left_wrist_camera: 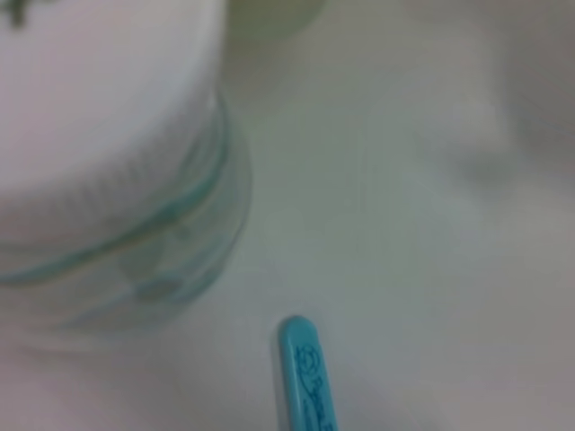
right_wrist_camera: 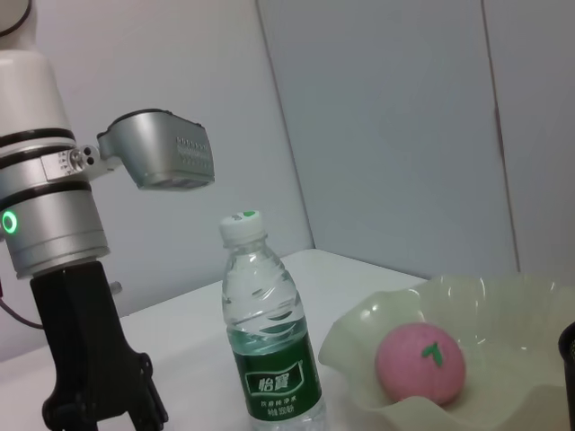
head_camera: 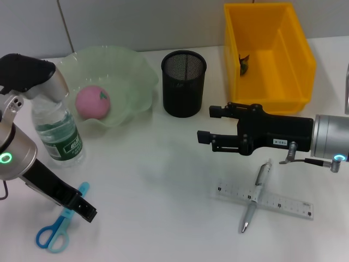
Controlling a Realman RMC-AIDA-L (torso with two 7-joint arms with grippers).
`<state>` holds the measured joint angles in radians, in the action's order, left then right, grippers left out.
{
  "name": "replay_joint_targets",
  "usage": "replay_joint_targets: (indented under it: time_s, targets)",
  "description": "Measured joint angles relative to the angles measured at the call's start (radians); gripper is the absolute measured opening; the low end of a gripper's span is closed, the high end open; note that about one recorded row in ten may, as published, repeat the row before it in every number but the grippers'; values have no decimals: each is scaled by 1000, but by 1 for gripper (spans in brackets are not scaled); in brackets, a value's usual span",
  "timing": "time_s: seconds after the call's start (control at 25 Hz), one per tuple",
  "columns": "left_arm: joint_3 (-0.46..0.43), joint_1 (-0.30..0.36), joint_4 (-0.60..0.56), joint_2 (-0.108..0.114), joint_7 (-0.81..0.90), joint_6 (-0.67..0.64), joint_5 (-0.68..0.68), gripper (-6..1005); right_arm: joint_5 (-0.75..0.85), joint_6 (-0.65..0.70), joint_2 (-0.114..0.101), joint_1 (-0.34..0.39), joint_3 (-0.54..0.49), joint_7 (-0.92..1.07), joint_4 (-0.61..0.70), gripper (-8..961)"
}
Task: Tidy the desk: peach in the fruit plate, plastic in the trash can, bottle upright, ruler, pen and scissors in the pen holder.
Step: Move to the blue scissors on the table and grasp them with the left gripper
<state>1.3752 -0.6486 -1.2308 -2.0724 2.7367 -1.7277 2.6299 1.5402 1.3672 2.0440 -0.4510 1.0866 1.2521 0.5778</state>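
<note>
The pink peach [head_camera: 92, 102] lies in the pale green fruit plate [head_camera: 133, 82]. A clear bottle [head_camera: 58, 134] with a green label stands upright beside the plate, and it fills much of the left wrist view [left_wrist_camera: 108, 180]. Blue scissors [head_camera: 53, 233] lie at the front left. My left gripper [head_camera: 87, 212] is low over their blade, fingers apart. The blade tip [left_wrist_camera: 304, 377] shows in the left wrist view. My right gripper [head_camera: 210, 124] hovers open and empty, right of the black mesh pen holder [head_camera: 184, 83]. A silver pen [head_camera: 255, 197] lies across the clear ruler [head_camera: 283, 206]. Crumpled plastic [head_camera: 244, 63] sits in the yellow trash can [head_camera: 297, 71].
The trash can stands at the back right, close to the pen holder. A wall runs behind the desk. The right wrist view shows the left arm [right_wrist_camera: 54, 224], the bottle [right_wrist_camera: 269, 332] and the peach [right_wrist_camera: 420, 364] in the plate.
</note>
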Motion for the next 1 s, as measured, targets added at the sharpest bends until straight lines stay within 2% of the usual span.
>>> replay_joint_targets:
  time_s: [1.0]
  targets:
    - [82, 0, -3, 0, -11, 59, 42, 717, 11, -27, 8, -9, 2, 5, -6, 761]
